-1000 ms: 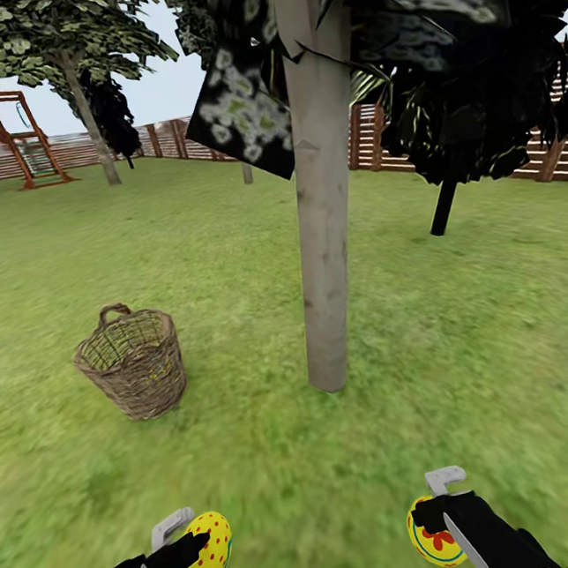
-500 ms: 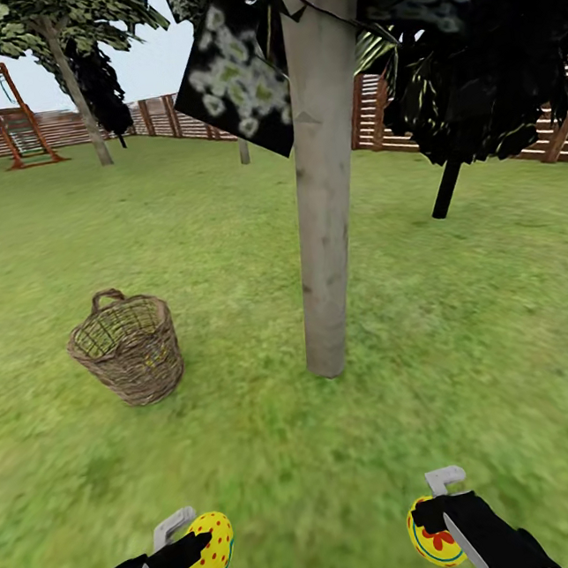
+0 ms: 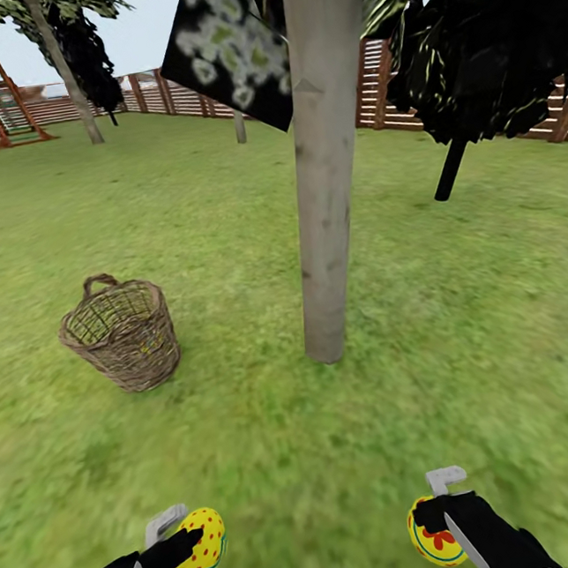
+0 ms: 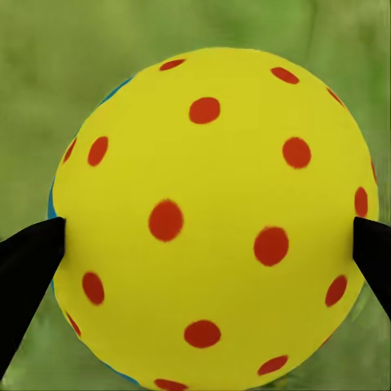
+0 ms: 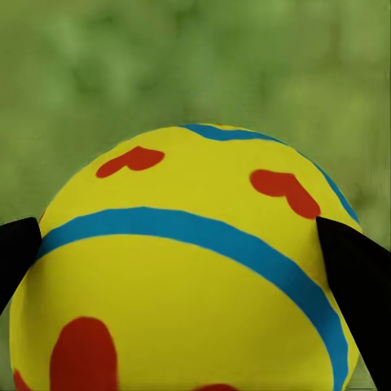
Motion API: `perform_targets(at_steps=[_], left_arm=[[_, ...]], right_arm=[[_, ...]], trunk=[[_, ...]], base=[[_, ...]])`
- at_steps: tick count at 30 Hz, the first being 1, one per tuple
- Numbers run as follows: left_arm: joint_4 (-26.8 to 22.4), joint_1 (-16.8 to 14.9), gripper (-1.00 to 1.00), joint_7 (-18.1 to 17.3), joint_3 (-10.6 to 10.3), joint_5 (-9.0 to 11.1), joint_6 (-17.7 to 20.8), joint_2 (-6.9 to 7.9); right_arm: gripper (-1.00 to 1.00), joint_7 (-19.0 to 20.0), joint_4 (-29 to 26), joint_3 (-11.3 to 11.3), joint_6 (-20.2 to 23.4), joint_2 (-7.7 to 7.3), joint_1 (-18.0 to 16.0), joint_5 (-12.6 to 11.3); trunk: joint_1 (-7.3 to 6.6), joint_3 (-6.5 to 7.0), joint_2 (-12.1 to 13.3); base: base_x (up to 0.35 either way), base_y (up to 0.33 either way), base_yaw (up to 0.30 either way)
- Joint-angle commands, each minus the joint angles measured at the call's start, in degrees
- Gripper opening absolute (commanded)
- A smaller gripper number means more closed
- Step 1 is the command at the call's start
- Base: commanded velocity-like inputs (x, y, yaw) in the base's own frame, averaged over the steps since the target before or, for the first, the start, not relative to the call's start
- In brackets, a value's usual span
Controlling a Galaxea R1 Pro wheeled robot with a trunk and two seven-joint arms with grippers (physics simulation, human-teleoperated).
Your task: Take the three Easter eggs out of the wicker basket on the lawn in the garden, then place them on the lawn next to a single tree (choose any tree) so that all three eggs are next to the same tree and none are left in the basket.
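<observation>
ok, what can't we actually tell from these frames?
- Third egg: head view, the basket wall and rim hide its inside, so whether an egg lies there is unclear.
- Tree canopy: head view, cut off by the top edge.
- Ground under the left claw's egg and the right claw's egg: wrist views, the eggs block it; grass behind is blurred.

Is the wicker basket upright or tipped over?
Upright: the wicker basket stands on the lawn, rim and loop handle facing up.
</observation>
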Motion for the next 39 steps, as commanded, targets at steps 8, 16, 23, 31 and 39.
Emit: perform_targets(at_steps=[8,16,23,31,39], left_arm=[[-4.5,-0.3,-1.00,7.0,0.3,-0.2,1.4,-0.32],[-5.0,-0.4,-1.00,7.0,0.5,0.0,1.3,0.02],[-5.7,-0.4,-1.00,7.0,0.5,-0.1,1.3,-0.19],[-5.5,-0.4,-1.00,7.0,0.5,-0.1,1.3,-0.28],[-5.4,-0.4,-1.00,7.0,0.4,-0.1,1.2,-0.39]], right_arm=[[-1.00,0.2,-5.7,0.0,3.0,-0.94,0.0,0.1],[-1.00,0.2,-6.6,0.0,3.1,-0.86,0.0,0.0],[-1.00,0.2,-6.6,0.1,3.1,-0.76,0.0,0.1],[-1.00,0.2,-6.6,0.1,3.0,-0.76,0.0,0.0],[-1.00,0.2,-6.6,0.3,3.0,-0.55,0.0,0.0]], trunk=[[0.19,-1.83,-0.1],[0.40,-3.60,-0.2],[0.58,-5.15,-0.3],[0.78,-6.92,-0.4],[0.97,-8.47,-0.5]], base=[[0.000,0.000,0.000],[0.000,0.000,0.000],[0.000,0.000,0.000],[0.000,0.000,0.000],[0.000,0.000,0.000]])
